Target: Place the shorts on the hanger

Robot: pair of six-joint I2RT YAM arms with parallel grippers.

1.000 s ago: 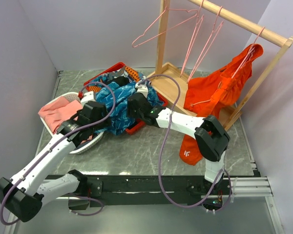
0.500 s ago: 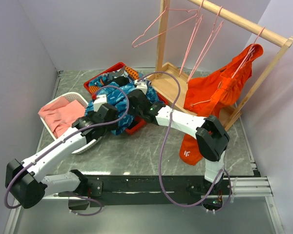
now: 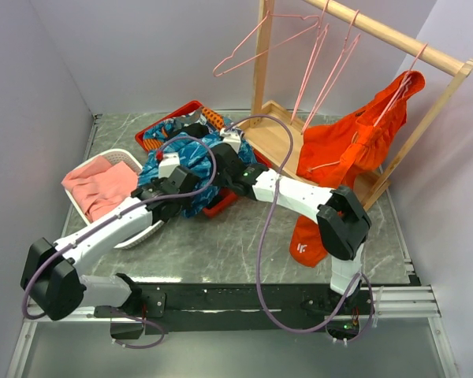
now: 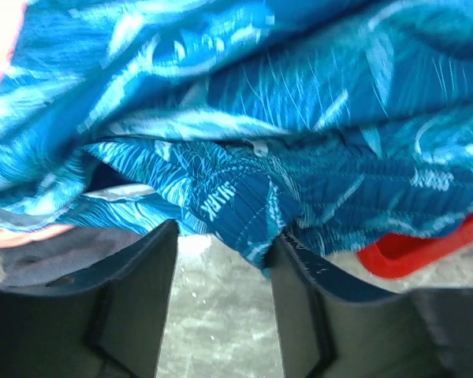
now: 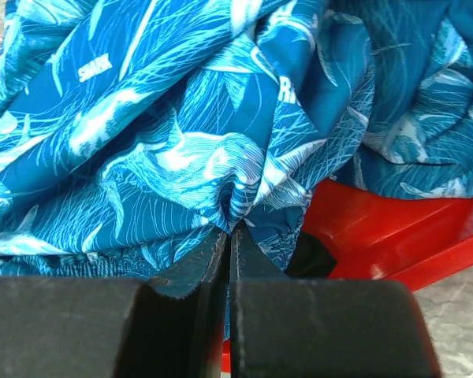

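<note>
The teal-blue leaf-print shorts point(image 3: 191, 157) lie bunched over the red basket point(image 3: 225, 201) at the middle of the table. My right gripper point(image 3: 223, 161) is shut on a fold of the shorts point(image 5: 181, 118), its jaws pinched together at the cloth point(image 5: 230, 227). My left gripper point(image 3: 188, 189) is open at the shorts' near edge; in the left wrist view the hem point(image 4: 244, 209) hangs just above the gap between its fingers point(image 4: 221, 240). Pink wire hangers point(image 3: 260, 43) hang on the wooden rail at the back right.
A plain orange garment point(image 3: 355, 142) hangs on one pink hanger at the rail's right end. An orange cloth point(image 3: 306, 246) lies on the table below it. A white basket point(image 3: 130, 235) with pink cloth stands at the left. The rack's wooden base point(image 3: 280, 138) is to the right of the red basket.
My left arm has swung right and forward from the white basket to the near edge of the shorts. The right gripper has shut on the shorts.
</note>
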